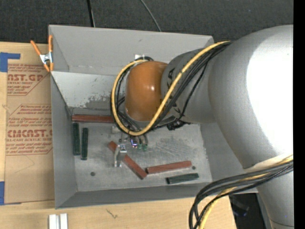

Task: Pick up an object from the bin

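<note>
Brown stick (134, 168) lies on the bin (66, 175) floor, mid-near, just near-right of your fingers (123, 149); its long axis runs diagonally, far-left to near-right; its far-left end shows just left of them; whether the fingers are apart or together you cannot tell from up here; a longer reddish stick (169, 167) lies further right.

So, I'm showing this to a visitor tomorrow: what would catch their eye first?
The bulky silver arm with its orange wrist cover, reaching from the right over the bin. Beneath it the hand sits low beside a slanted reddish-brown stick, with two dark green sticks at left.
</note>
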`<action>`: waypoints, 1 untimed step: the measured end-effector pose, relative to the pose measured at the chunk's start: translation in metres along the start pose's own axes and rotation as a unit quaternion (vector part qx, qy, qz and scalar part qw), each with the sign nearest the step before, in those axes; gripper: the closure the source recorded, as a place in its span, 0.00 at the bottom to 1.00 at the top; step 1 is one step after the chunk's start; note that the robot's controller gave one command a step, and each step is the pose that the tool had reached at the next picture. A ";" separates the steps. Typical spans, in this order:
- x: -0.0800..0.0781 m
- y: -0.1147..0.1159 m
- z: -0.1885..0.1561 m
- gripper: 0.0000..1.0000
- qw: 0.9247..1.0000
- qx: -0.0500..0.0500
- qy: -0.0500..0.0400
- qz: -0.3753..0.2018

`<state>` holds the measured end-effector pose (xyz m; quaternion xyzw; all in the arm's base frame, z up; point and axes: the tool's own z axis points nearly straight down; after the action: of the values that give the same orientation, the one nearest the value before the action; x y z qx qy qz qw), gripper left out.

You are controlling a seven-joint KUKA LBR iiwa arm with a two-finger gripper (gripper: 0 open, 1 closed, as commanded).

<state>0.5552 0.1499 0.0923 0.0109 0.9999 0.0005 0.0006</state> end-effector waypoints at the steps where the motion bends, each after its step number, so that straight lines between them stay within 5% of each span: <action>1: 0.013 -0.021 0.015 1.00 1.000 -0.003 -0.012 0.024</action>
<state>0.5422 0.1291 0.0775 0.0349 0.9993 0.0037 0.0126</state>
